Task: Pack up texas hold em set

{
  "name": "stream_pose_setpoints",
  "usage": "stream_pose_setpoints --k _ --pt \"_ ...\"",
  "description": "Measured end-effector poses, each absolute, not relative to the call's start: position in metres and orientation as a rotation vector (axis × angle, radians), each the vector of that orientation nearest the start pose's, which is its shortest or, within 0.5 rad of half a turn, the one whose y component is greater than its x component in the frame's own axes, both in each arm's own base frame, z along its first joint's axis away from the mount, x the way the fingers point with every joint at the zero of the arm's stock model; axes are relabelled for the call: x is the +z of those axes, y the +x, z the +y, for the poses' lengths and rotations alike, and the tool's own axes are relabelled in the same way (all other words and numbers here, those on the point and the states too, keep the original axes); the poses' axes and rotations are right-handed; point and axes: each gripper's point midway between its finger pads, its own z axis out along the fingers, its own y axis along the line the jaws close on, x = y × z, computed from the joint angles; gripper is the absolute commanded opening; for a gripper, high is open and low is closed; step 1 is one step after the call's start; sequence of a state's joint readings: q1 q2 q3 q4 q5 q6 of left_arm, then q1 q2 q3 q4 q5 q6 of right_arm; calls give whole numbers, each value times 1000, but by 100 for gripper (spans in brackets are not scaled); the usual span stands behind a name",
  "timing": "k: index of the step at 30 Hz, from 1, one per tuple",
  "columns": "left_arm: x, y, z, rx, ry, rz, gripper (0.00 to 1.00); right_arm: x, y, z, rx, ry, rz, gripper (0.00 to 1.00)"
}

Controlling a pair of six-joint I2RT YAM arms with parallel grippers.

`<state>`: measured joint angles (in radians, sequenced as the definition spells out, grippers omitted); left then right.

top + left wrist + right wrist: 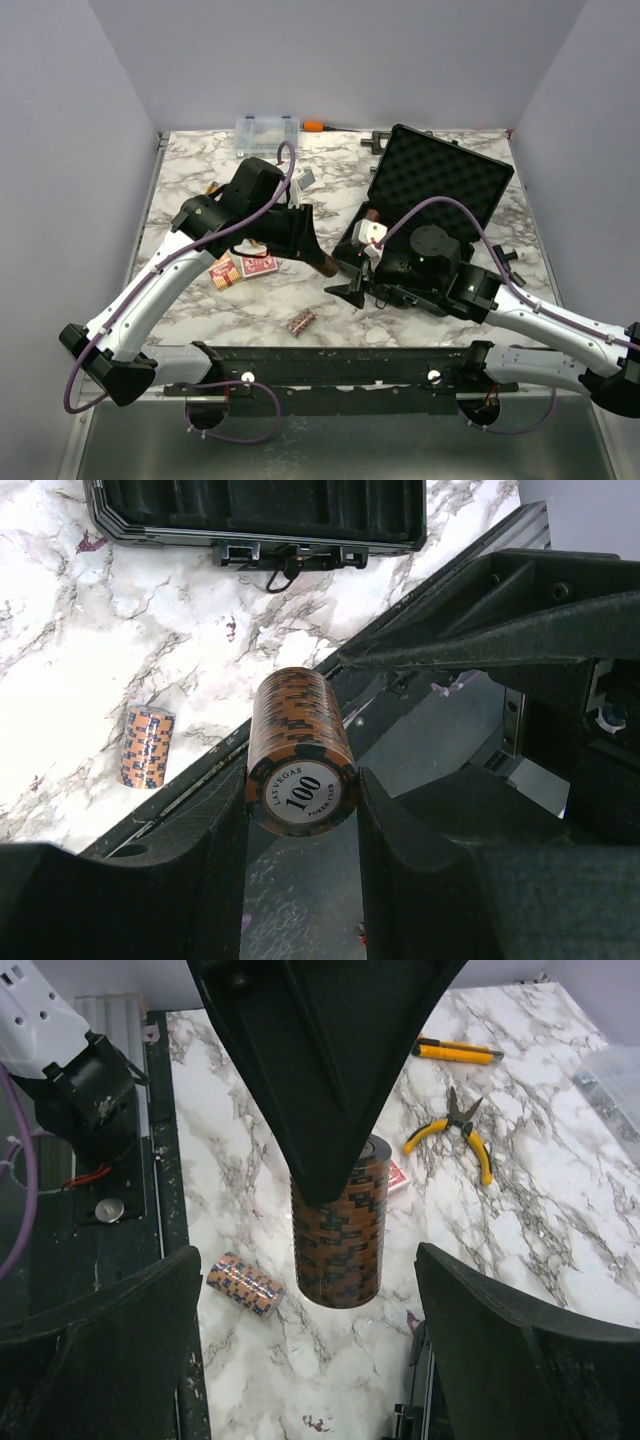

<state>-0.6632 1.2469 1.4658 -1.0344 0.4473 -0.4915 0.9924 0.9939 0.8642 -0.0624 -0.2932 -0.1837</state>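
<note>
Three chip rolls can be seen, one gripped, one lying loose and one in the case. The left hand (300, 815) has its fingers closed snugly on either side of the held chip roll (300, 750). That roll hangs over the surface (400, 330) between the card decks (242, 268) and the case (440, 185), seemingly lifted clear.

From the right wrist, a left finger covers the top of this roll, so only its striped brown-red side shows. From above, the left arm hides most of it. The end facing the left wrist camera reads "LAS VEGAS", "100" and "POKER CLUB".

The loose chip roll (302, 321) lies on its side on the marble near the front rail. Its end face is not turned towards any camera.

The right hand (342, 277) is spread wide, with nothing between its fingers. It sits just beside the held roll, at the front left corner of the case. Its wrist blocks much of the case's base in the top view. The case stands open on the right, its lid raised to show egg-crate foam. The left wrist view cuts the case off at the top edge, leaving only the front wall, latches and part of the grooved inside.

The two decks lie side by side, partly under the left arm, and their printing is too small to read. The pliers (455, 1128), with yellow-orange handles, lie well apart from the roll. A clear organizer box (267, 133) sits at the back edge, its contents indistinct.
</note>
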Motion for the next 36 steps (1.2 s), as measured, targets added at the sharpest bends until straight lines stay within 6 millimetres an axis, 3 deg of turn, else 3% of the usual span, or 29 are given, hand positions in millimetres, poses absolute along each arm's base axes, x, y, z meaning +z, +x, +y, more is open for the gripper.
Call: stream_pose_setpoints --k 9,16,25,32,36 --pt "288 169 -251 -1037 448 2521 0 274 166 334 808 -1167 1394 86" --pt "292 168 -250 -1042 448 2510 0 264 167 343 812 -1183 1412 74" --pt "305 167 -251 -1065 457 2472 0 267 166 349 818 -1180 1402 62" --pt "304 165 -251 -1071 461 2480 0 269 171 348 794 -1154 1409 26" --pt "305 165 -251 -1073 461 2480 0 269 171 348 795 -1150 1412 17"
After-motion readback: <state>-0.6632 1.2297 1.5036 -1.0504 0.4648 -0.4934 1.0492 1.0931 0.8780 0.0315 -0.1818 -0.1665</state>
